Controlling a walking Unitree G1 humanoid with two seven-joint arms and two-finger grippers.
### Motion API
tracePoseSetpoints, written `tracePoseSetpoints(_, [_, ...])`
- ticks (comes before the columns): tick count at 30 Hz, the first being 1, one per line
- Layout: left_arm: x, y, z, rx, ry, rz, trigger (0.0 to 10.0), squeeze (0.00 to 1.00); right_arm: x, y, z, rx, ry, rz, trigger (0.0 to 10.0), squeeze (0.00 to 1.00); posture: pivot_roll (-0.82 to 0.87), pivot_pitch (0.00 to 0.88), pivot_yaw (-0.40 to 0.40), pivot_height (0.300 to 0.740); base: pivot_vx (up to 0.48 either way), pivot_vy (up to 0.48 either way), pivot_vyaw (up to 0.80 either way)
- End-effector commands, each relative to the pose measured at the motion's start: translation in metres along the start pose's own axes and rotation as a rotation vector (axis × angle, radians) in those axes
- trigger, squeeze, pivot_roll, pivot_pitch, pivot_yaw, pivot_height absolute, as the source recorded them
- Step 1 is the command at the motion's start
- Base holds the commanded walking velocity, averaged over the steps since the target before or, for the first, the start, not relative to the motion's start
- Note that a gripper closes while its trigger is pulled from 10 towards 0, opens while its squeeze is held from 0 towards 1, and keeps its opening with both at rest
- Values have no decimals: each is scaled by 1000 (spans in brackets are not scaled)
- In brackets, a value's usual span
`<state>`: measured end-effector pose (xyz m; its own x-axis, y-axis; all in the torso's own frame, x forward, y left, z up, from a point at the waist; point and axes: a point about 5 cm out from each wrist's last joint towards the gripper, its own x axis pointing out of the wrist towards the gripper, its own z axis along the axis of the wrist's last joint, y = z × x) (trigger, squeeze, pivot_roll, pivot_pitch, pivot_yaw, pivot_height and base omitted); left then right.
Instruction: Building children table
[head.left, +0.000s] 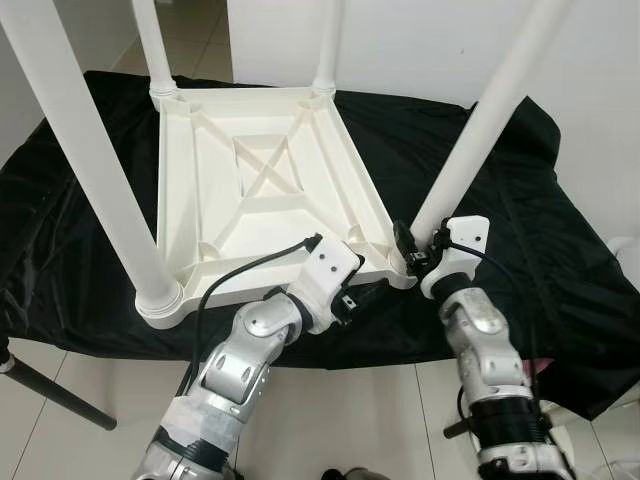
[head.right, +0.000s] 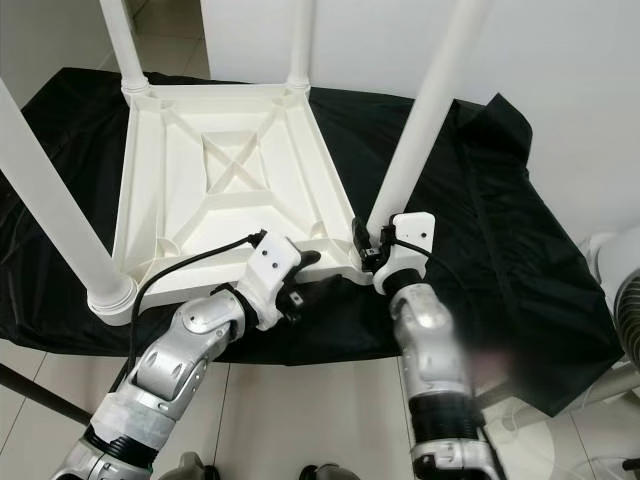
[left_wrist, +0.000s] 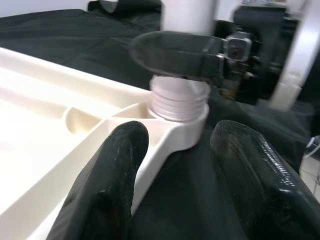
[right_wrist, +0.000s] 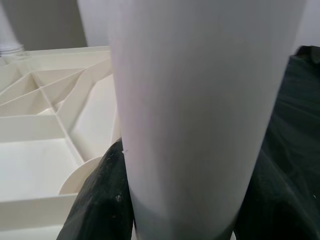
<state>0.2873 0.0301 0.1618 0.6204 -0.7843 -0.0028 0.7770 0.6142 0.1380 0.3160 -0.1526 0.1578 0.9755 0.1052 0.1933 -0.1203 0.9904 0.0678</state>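
Lying upside down on a black cloth (head.left: 520, 190), the white table top (head.left: 265, 190) has four legs standing up from its corners. The right gripper (head.left: 412, 250) clasps the near-right leg (head.left: 480, 130) just above its socket. The left gripper (head.left: 350, 300), fingers (left_wrist: 107, 195) parted and holding nothing, hovers by the same corner's edge.

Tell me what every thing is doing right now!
Table top: upside down on the black cloth.
Near right leg: in its corner socket, ridged collar showing, gripped.
Other three legs: standing in their sockets.
Right gripper: jaws shut around that leg's base.
Left gripper: jaws open, at the table's edge.
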Motion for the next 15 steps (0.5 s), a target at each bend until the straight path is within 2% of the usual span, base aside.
tracePoseSetpoints(1, [3,0,-1,-3,-3,27,10000,0,-6,-5,-11,36,59,-64,10000,0,-66,124,-64,740,0,0,0])
tracePoseSetpoints(5, [3,1,1,-3,-7,36,10000,0,-8,-3,-11,42,54,-132,10000,0,-57,118,-64,740,0,0,0])
tracePoseSetpoints(10, [1,4,2,0,-8,50,10000,0,-7,-2,-19,55,92,-296,10000,0,-42,107,-61,740,0,0,0])
tracePoseSetpoints(15, [1,6,2,10,-10,57,10000,0,-5,3,-22,60,111,-318,10000,0,-26,98,-60,740,0,0,0])
